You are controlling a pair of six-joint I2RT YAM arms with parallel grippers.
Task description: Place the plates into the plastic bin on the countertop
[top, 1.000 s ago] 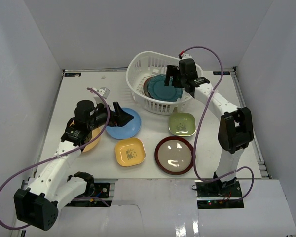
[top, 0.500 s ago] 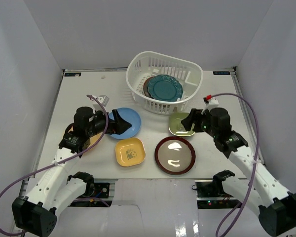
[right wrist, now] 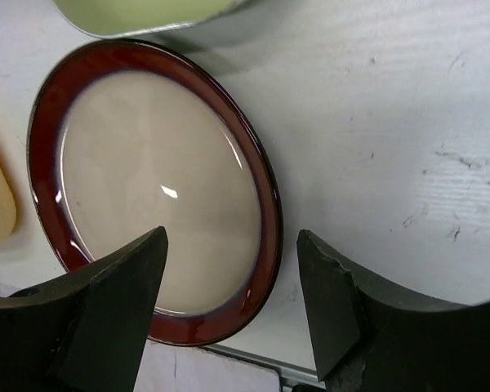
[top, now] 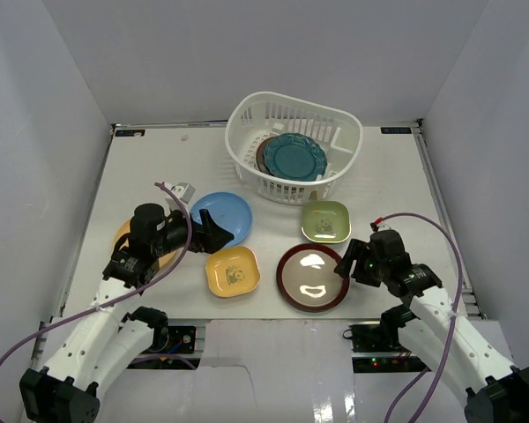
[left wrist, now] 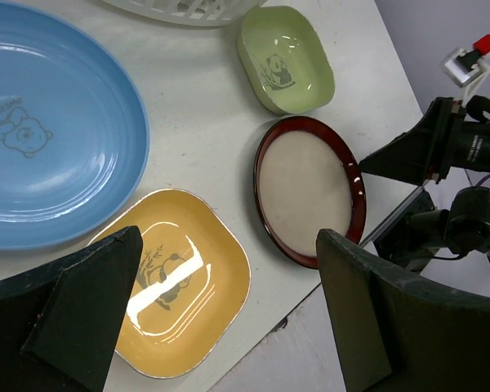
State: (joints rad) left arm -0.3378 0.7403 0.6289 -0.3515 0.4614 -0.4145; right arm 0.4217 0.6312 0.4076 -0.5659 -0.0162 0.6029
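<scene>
The white plastic bin [top: 335,167] stands at the back and holds a teal scalloped plate [top: 294,157] with a darker plate under it. On the countertop [top: 141,167] lie a light blue plate [top: 225,216], a green square plate [top: 325,221], a yellow square plate [top: 232,270], a maroon-rimmed beige plate [top: 311,277] and an orange plate [top: 122,236] partly under the left arm. My left gripper [top: 213,234] is open above the blue and yellow plates [left wrist: 175,294]. My right gripper [top: 347,263] is open, straddling the right rim of the maroon plate [right wrist: 155,180].
Dark rails [top: 441,220] run along the countertop edges. Grey walls enclose the left, back and right. The maroon plate lies close to the near edge [right wrist: 245,359]. Purple cables trail from both arms.
My right arm left the bin, swung down past the green plate and came to the maroon plate's right rim. My left gripper drew back toward the near edge, still over the blue plate.
</scene>
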